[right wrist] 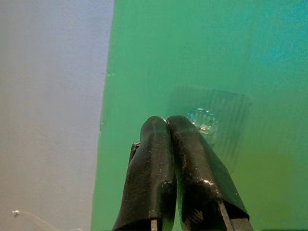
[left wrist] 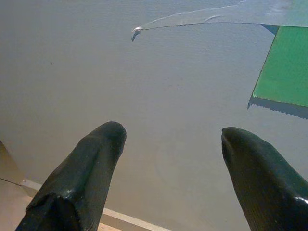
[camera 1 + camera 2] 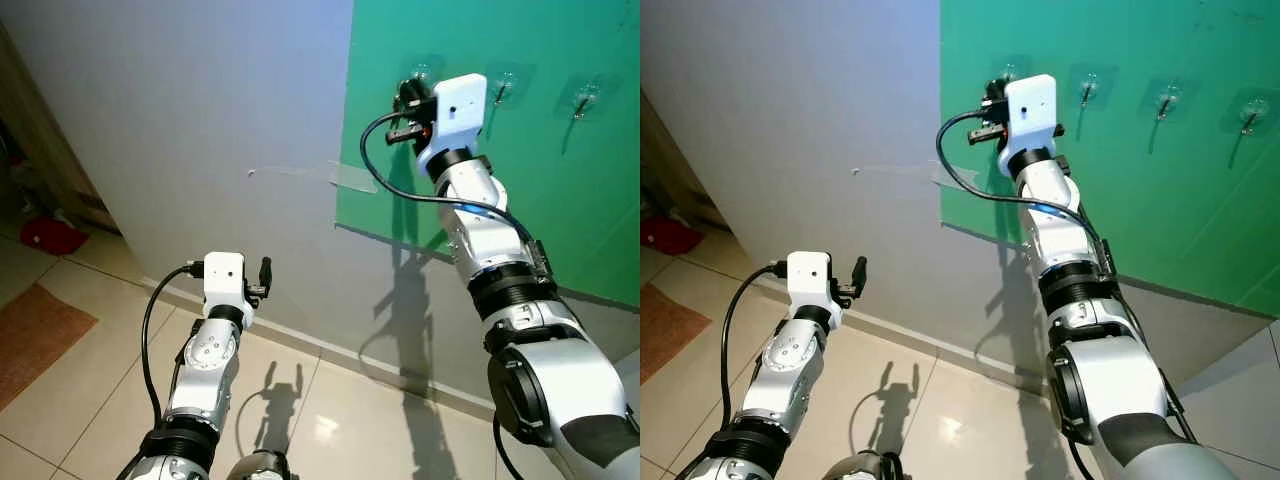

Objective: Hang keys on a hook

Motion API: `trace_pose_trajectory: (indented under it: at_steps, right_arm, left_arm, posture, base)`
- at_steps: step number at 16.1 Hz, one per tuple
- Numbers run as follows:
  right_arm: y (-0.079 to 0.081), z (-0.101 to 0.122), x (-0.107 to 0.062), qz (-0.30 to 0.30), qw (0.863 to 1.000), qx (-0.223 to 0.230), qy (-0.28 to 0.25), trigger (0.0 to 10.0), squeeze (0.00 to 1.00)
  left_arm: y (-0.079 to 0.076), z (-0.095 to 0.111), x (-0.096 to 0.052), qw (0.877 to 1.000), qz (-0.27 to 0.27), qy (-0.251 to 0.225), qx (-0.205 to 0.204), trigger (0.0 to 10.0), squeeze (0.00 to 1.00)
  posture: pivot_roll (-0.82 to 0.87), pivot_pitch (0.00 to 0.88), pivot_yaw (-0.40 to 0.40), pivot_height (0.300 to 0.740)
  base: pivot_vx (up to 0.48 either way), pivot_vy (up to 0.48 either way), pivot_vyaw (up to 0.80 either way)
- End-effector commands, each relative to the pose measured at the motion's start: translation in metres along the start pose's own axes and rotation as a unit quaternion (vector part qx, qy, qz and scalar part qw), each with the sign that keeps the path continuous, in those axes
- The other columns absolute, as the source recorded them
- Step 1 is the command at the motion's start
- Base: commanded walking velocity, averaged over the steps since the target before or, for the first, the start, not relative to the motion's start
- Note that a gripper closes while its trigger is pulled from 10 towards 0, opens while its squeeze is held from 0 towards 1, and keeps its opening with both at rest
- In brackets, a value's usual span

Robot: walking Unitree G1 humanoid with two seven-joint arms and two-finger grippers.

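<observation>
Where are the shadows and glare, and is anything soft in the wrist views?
Left eye view: both arms cast hard shadows on the wall and floor, with a bright glare spot on the tile. Right wrist view: shut right gripper is sharp, hook on the green board behind it is soft. Left wrist view: open left gripper, evenly lit.

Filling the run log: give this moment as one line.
right gripper: shut, at leftmost hook on green board | left gripper: open, idle, low | keys: cannot tell

Bright, even light from behind the robot. Hard arm shadows fall on the grey wall (image 3: 200, 120) and glossy floor tiles (image 3: 330, 420), with a glare spot on one tile. Head views sharp. Wrist views softer, near fingers slightly blurred.
</observation>
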State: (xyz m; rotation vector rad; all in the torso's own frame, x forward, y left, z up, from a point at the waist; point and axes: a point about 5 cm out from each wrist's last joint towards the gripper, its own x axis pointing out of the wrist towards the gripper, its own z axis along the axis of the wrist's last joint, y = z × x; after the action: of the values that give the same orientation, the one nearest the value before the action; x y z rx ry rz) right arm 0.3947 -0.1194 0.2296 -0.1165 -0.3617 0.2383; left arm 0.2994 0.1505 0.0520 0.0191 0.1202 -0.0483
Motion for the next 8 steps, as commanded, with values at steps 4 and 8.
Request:
trace_pose_trajectory:
  at_steps: [4, 8]
  right_arm:
    - [-0.006, 0.001, 0.004, -0.017, 1.000, 0.000, 0.009, 0.0, 0.00]
    - [-0.006, -0.019, 0.000, -0.015, 0.998, 0.005, 0.068, 0.0, 0.00]
  left_arm:
    - [0.001, 0.004, 0.003, 1.000, -0.001, -0.003, 0.000, 10.0, 0.00]
    - [0.001, 0.005, 0.003, 1.000, -0.002, -0.004, 0.000, 10.0, 0.00]
  posture:
    - [-0.02, 0.000, 0.011, 0.740]
    - [-0.02, 0.000, 0.007, 0.740]
  base:
    - [0.000, 0.000, 0.00]
    - [0.000, 0.000, 0.00]
